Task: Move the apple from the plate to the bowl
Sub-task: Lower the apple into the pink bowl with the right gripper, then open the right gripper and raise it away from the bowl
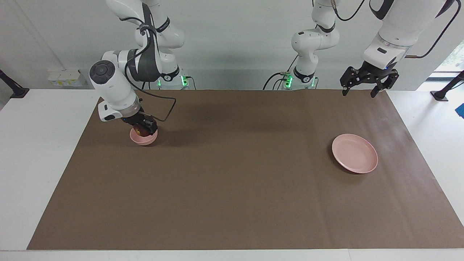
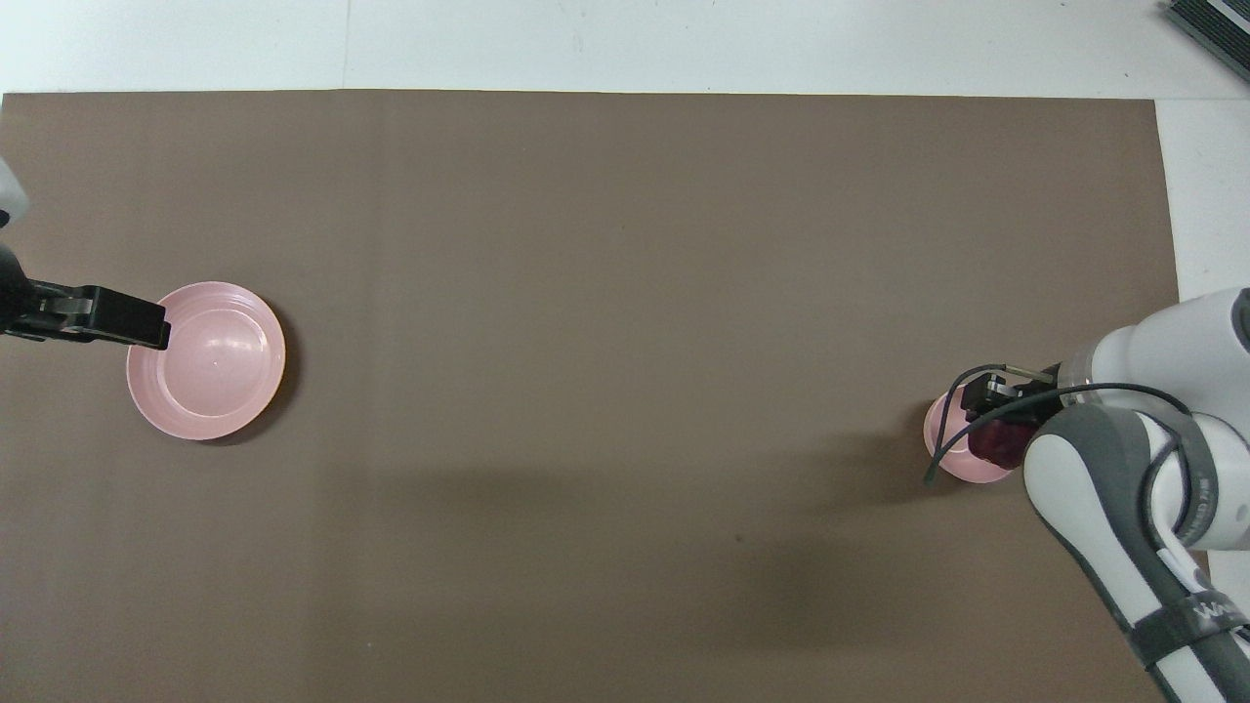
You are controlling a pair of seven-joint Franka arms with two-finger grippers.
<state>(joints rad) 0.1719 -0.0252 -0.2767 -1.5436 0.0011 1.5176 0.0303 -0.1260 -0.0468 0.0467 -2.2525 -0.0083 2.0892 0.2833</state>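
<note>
The small dark red apple [image 1: 139,131] [image 2: 996,444] is just above the small deep pink bowl [image 1: 145,140] [image 2: 943,447], at the right arm's end of the table. My right gripper [image 1: 144,129] [image 2: 988,422] is shut on the apple and holds it just above the bowl's mouth. The wide shallow pink plate [image 1: 354,153] [image 2: 210,361] lies bare at the left arm's end. My left gripper [image 1: 359,90] [image 2: 132,327] hangs open and holds nothing, high above the mat near the plate.
A brown mat [image 1: 235,181] covers most of the white table [image 1: 40,152]. Nothing but the bowl and the plate stands on it. The right arm's elbow [image 2: 1104,488] hides part of the bowl from above.
</note>
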